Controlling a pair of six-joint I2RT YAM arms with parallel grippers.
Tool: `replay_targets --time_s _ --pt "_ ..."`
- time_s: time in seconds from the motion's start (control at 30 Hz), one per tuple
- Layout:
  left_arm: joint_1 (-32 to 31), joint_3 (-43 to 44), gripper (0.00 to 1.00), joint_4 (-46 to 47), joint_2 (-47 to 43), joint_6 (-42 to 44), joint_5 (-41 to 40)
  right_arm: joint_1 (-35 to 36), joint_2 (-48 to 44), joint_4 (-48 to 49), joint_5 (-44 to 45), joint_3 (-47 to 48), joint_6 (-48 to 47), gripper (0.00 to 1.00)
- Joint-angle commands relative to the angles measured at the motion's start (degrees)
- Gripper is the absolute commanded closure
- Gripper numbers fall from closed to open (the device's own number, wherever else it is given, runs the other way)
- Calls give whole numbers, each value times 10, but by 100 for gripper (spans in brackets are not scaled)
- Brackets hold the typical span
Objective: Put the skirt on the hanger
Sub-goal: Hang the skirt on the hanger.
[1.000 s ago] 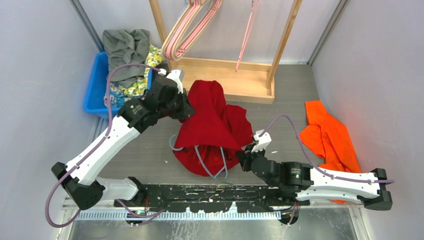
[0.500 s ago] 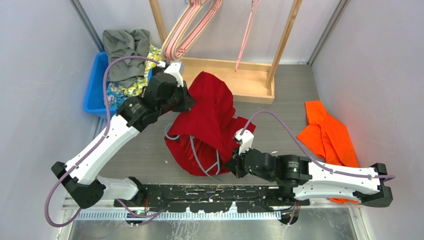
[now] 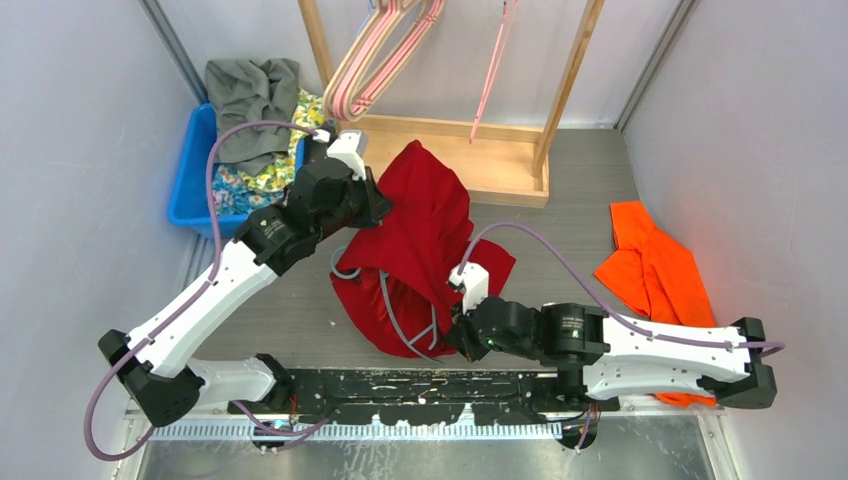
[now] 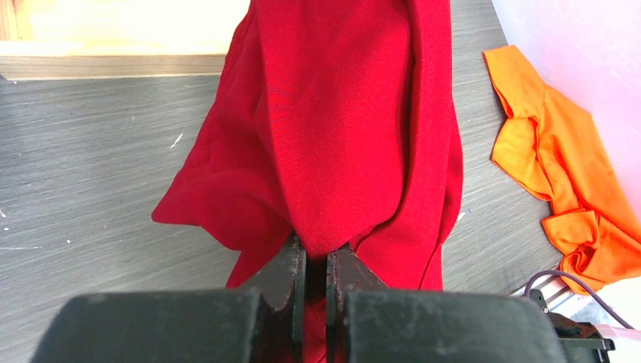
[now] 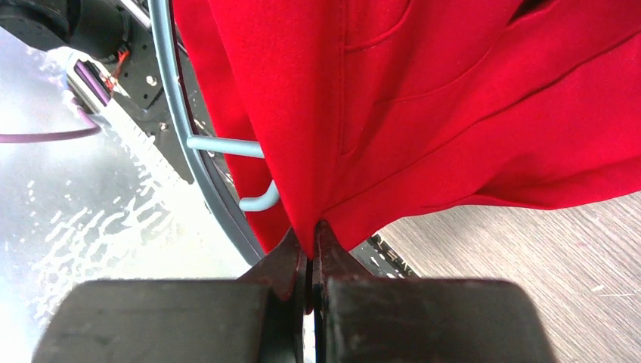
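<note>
Both pairs of fingers are pressed together on red cloth. The left gripper (image 4: 316,257) pinches a fold of the skirt (image 3: 420,235) at its far end near the wooden rack (image 3: 470,150), and the right gripper (image 5: 310,240) pinches its near edge. Between them the skirt spans the middle of the table, bunched, with the grey hanger (image 5: 224,144) caught in its near folds and partly covered. By my judgement it is gathered around the hanger but not yet seated on it; spreading and settling are left.
</note>
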Motion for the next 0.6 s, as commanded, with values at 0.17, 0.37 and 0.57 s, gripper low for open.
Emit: replay_targets --time_s 0.17,0.37,0.57 --pt "13 -78 100 225 -77 6 -98 24 57 -67 -100 -2 2 98" --pt "14 -132 100 288 -99 26 -118 76 58 -88 -116 11 19 98" --pt "13 -146 100 326 -100 35 -128 114 72 -92 -136 39 16 98"
